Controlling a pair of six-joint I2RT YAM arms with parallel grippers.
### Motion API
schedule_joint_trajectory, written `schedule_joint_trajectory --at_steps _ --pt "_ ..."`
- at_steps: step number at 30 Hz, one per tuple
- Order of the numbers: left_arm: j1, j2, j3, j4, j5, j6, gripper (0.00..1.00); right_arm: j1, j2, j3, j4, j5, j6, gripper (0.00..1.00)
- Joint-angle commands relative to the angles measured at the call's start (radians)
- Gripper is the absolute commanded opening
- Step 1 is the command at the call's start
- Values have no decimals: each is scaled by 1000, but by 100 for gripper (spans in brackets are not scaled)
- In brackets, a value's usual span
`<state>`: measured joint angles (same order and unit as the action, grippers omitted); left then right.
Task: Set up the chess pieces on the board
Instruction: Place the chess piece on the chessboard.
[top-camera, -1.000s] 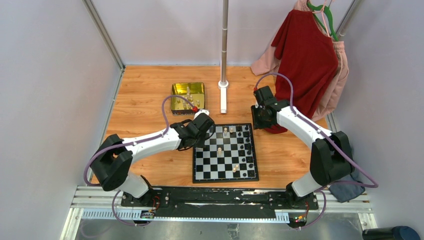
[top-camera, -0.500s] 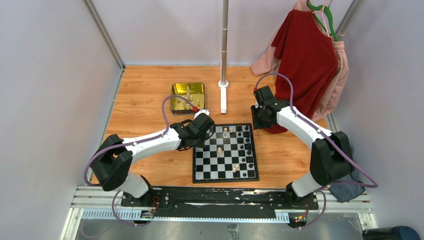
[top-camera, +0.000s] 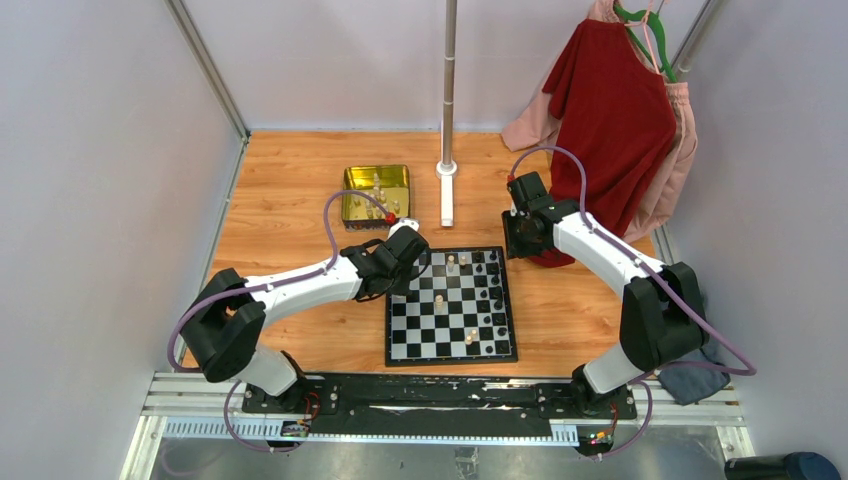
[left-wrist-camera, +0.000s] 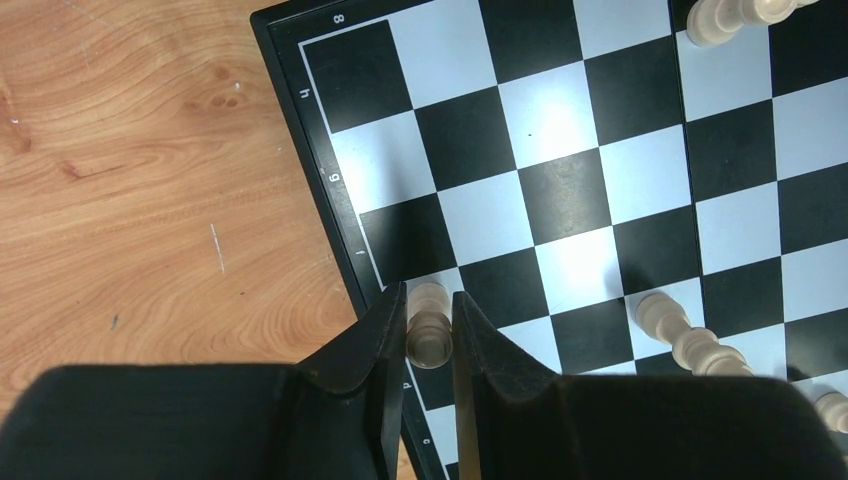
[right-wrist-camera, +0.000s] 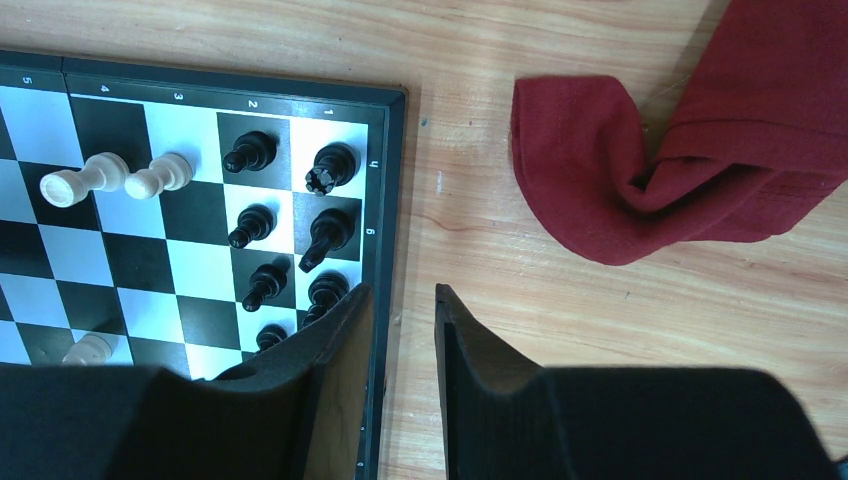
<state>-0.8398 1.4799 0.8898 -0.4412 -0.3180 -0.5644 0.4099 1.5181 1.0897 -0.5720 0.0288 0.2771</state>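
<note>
Chess pieces (top-camera: 438, 300) stand scattered on the board (top-camera: 420, 340). The black ones (right-wrist-camera: 328, 230) sit in two lines along its right edge, and a few pale ones (right-wrist-camera: 80, 180) are on the far squares and mid-board. A gold, lidless tin (top-camera: 350, 213) lies on the table (top-camera: 280, 220) beyond the board's far left corner and holds several more pale pieces (top-camera: 377, 185).

The left gripper (left-wrist-camera: 428, 296) is closed on a pale piece (left-wrist-camera: 428, 335) over a square at the board's left edge. Whether that piece touches the board I cannot tell. The right gripper (right-wrist-camera: 403, 298) hangs over the board's right rim beside the black ones, jaws apart with nothing between them.

Against a second ago nothing has shifted. Both arms, the held piece and everything on the board and in the tin sit where they were.
</note>
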Motion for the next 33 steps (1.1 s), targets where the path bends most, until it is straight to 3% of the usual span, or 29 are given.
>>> schedule_joint_trajectory --at_steps 1,10,16,33 --pt "5 3 -26 6 9 -1 22 -2 13 25 -17 18 12 34" --pt "5 1 -32 12 15 -3 24 -2 18 32 -24 18 12 33" --pt "5 2 -35 11 16 -7 39 -2 20 35 -26 18 10 33" --pt "5 -43 14 -35 -22 -10 48 0 13 45 -34 23 3 33"
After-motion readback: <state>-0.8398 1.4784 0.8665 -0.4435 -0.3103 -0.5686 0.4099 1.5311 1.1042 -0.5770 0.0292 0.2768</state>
